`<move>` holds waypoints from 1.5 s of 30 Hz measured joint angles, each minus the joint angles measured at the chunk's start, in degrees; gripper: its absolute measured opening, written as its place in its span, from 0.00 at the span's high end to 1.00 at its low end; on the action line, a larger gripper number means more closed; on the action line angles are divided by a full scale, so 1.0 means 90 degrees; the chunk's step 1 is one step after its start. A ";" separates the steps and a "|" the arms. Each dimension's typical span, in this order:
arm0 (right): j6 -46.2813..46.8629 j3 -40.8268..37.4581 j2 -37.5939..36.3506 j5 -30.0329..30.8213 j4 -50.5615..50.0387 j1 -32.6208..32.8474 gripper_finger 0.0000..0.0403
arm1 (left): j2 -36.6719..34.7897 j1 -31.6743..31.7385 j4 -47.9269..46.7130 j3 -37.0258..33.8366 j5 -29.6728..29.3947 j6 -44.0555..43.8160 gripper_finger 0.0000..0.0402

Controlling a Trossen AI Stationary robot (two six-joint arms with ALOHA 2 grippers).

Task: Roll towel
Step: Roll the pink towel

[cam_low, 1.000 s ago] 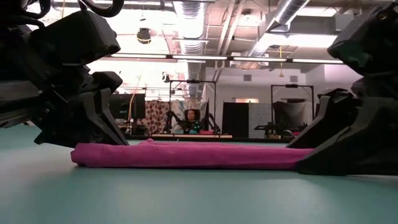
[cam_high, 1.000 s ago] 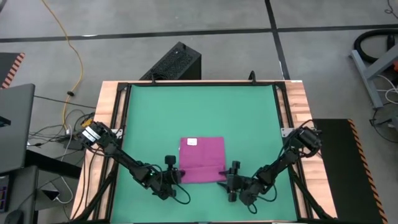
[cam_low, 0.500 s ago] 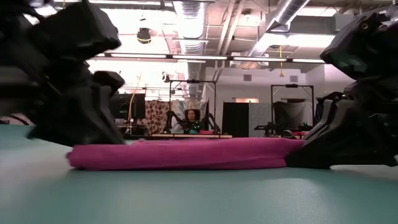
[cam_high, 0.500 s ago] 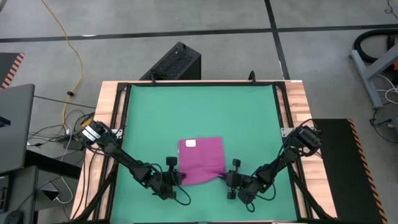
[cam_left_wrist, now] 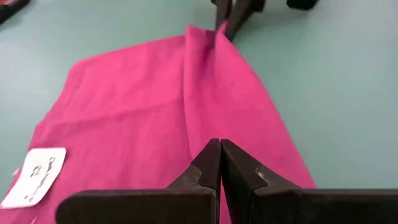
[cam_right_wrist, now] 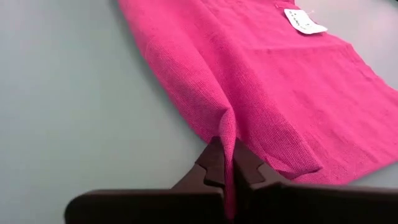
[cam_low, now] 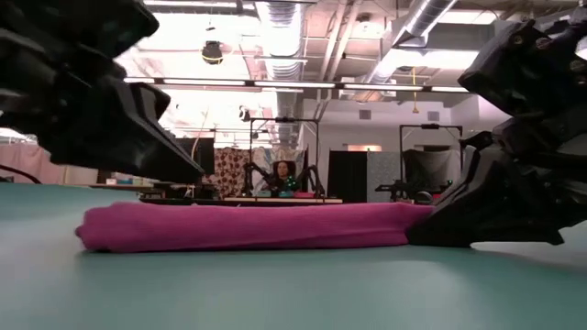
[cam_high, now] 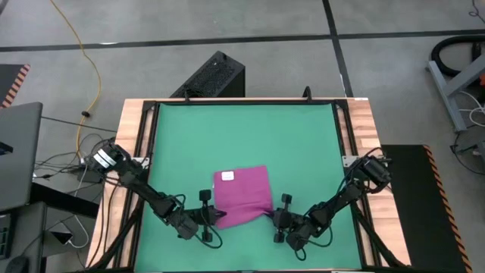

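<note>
1. The towel (cam_high: 241, 196) lies flat near the bench's (cam_high: 250, 136) front edge, white tag (cam_high: 226, 177) facing up.
2. Only the right end effector pinches its near edge, presumably to start the roll.
3. The left end effector (cam_high: 215, 216) is closed, empty, above the towel's left side, the right end effector (cam_high: 269, 214) on the right corner; both arms reach low and inward.

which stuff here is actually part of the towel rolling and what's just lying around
Part of the job:
- towel, magenta, white tag up
- left gripper, shut, empty, above the towel
- right gripper, shut on the towel's near edge

Just lying about:
- black box beyond the table
- yellow cable on the floor
</note>
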 joint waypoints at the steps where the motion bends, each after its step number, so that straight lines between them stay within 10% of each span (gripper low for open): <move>1: 0.0001 0.0039 -0.0015 -0.0023 -0.0016 0.0023 0.97 | 0.0061 0.0001 0.0124 -0.0046 -0.0008 -0.0002 1.00; 28: 0.3620 0.0563 -0.2049 -0.3155 -0.2739 -0.0925 0.97 | 0.0570 0.0588 0.0227 -0.0034 0.2442 -0.0672 1.00; 45: 0.3679 0.0602 -0.2111 -0.3903 -0.2470 -0.1714 0.97 | 0.0562 0.1007 0.0199 -0.0034 0.4096 -0.0945 1.00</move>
